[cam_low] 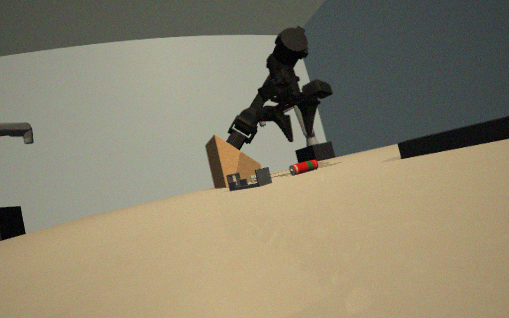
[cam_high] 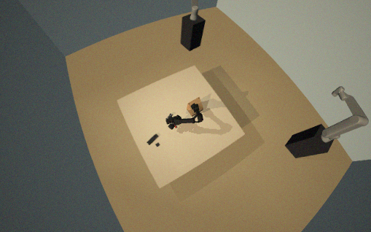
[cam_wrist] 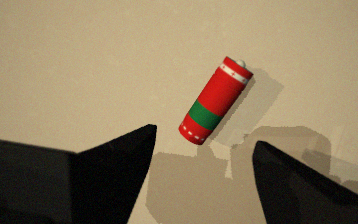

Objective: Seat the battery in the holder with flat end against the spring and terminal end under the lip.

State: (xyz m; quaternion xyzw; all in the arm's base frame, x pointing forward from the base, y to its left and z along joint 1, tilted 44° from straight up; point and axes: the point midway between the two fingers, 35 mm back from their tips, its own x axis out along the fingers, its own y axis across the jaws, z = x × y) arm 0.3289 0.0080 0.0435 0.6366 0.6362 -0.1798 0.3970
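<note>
The pincer (cam_wrist: pixel 205 150) hangs partly open and empty above the battery (cam_wrist: pixel 215 100), which lies on its side on the counter (cam_low: pixel 322 240) apart from the holder (cam_low: pixel 248 179); light, rigid and round, it probably rolls, so grip across its middle.
</note>
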